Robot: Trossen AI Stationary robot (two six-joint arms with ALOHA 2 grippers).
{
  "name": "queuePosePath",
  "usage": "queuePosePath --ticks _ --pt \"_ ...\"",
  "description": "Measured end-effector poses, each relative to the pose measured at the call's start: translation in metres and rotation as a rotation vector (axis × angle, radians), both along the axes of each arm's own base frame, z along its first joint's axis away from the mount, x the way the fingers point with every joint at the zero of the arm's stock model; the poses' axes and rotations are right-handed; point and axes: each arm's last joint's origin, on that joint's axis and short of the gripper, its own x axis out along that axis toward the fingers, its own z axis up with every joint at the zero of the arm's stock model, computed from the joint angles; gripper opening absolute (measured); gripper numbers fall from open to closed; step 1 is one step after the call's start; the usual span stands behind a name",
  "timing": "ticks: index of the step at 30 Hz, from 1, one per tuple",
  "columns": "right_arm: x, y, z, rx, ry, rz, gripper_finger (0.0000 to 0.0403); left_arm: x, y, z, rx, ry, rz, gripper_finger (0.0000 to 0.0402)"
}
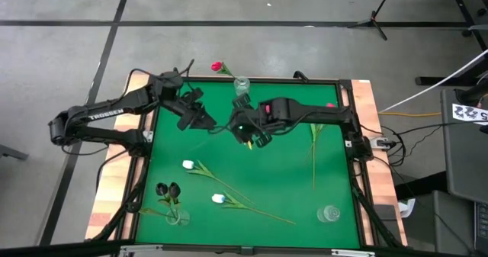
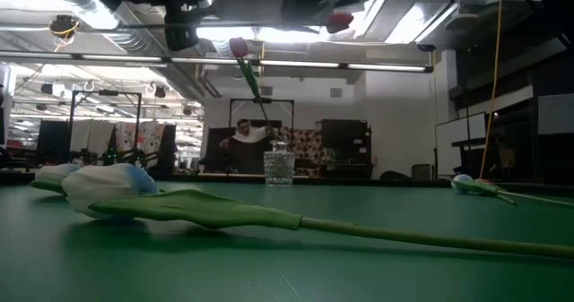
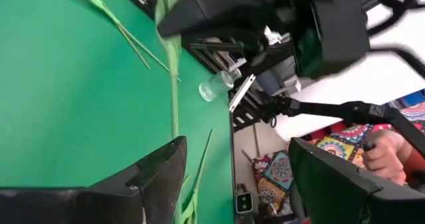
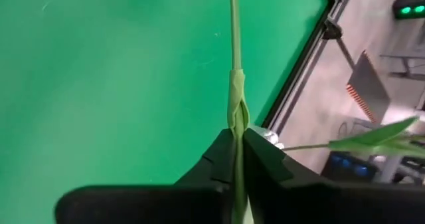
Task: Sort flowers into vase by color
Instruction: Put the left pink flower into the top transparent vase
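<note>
- I'm seeing the right gripper (image 4: 238, 159) clenching a green stem (image 4: 235, 58), which is running straight out past its fingertips over the green mat (image 1: 290, 181).
- The left gripper (image 1: 200, 117), just beside it, is hanging released, gripping nothing.
- I'm counting three glass vases: one (image 1: 242, 85) just beyond my grippers holding a red tulip (image 1: 216, 65), two at the near edge.
- Two white tulips (image 1: 188, 165) are lying well short of the grippers, stems slanting rightward.

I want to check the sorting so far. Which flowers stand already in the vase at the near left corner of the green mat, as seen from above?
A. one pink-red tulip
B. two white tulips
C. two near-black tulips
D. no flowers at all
C: in the high view two near-black tulips stand in the vase at that corner, while the white tulips lie loose on the green mat.
</note>
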Motion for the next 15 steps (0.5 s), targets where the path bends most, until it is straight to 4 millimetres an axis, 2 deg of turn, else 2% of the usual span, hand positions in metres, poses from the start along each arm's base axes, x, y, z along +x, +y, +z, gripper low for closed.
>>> queuePosePath --ticks 8,15 --pt "0.006 0.001 0.002 -0.026 -0.059 -0.004 0.0020 0.024 0.006 -0.020 -0.049 0.044 -0.077 0.0258" --pt "0.010 0.002 0.004 -0.035 -0.084 0.034 0.0024 0.038 0.010 -0.028 -0.050 0.019 -0.111 0.0258"
